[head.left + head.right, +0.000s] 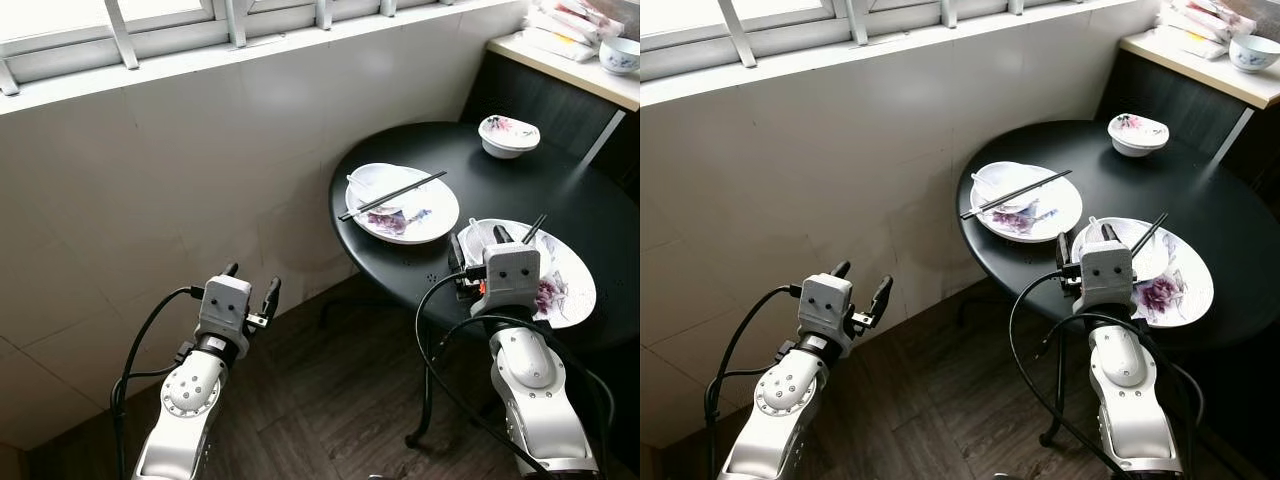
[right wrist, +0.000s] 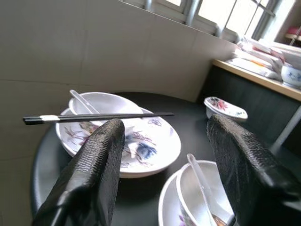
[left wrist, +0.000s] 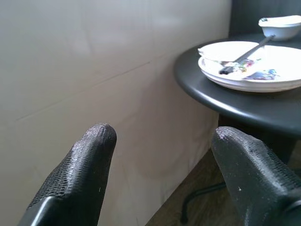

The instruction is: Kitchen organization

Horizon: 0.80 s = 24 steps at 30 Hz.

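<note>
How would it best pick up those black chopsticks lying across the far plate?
Probably from above, near the middle of the pair of black chopsticks: they bridge the white floral plate and its small bowl, leaving room under them. The open right gripper is closest.

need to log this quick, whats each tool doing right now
Left tool: open, holding nothing, off the table's edge near the wall.
Right tool: open, holding nothing, over the near plate.

1. The round table (image 1: pixel 560 190) had a smooth, matt black top.
2. The plates (image 1: pixel 430 215) looked like glossy white glazed ceramic.
3. The gripper fingers (image 2: pixel 94 174) showed rough, textured black rubber.
4. The floor (image 1: pixel 330 400) was dark wood.
</note>
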Motion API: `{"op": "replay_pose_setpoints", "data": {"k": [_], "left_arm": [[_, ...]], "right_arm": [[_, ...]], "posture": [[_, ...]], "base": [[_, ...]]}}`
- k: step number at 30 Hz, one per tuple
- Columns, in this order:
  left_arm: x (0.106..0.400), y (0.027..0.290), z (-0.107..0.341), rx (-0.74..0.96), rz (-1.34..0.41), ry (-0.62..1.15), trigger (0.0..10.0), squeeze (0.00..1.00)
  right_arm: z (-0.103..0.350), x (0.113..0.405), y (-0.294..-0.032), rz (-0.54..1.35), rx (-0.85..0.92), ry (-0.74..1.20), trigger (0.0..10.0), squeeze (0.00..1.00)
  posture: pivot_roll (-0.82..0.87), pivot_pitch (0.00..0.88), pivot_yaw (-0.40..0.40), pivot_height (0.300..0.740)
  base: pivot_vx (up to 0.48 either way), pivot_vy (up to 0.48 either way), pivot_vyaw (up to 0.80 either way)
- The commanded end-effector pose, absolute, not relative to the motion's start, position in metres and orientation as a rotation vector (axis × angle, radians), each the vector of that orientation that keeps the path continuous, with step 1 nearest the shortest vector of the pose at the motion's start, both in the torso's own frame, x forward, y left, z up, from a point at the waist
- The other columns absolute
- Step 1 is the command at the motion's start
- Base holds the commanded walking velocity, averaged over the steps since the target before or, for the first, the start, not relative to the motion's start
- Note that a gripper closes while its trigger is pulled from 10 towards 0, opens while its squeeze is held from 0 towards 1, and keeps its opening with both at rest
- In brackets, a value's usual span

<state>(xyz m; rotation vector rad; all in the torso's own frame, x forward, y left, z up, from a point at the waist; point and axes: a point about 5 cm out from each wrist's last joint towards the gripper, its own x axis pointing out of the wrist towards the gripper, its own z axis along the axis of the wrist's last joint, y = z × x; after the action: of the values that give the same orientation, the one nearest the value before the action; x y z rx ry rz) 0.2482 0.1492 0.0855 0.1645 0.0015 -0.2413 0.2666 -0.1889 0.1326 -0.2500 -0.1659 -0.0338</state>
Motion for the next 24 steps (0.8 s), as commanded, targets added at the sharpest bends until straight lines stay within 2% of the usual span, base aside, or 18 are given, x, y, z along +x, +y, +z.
{"op": "replay_pose_setpoints", "data": {"k": [1, 6, 21, 24], "left_arm": [[0.2484, 0.1527, 0.0869, 0.163, -0.234, -0.005, 10.0, 0.0], [0.2487, 0.1528, 0.0864, 0.153, -0.236, -0.001, 10.0, 0.0], [0.2494, 0.1532, 0.085, 0.153, -0.24, 0.002, 10.0, 0.0], [0.2495, 0.153, 0.0854, 0.158, -0.241, -0.004, 10.0, 0.0]], "right_arm": [[0.1349, 0.2664, -0.1857, -0.018, -0.255, -0.183, 10.0, 0.0], [0.1335, 0.2666, -0.1855, -0.016, -0.253, -0.178, 10.0, 0.0], [0.1316, 0.2674, -0.1846, -0.008, -0.251, -0.171, 10.0, 0.0], [0.1315, 0.2674, -0.1847, -0.008, -0.252, -0.171, 10.0, 0.0]], "posture": [[-0.07, 0.034, -0.05, 0.74], [-0.07, 0.033, -0.05, 0.74], [-0.06, 0.028, -0.049, 0.74], [-0.06, 0.027, -0.049, 0.74]], "base": [[0.0, 0.0, 0.0], [0.0, 0.0, 0.0], [-0.48, 0.0, 0.0], [-0.264, 0.0, 0.0]]}}
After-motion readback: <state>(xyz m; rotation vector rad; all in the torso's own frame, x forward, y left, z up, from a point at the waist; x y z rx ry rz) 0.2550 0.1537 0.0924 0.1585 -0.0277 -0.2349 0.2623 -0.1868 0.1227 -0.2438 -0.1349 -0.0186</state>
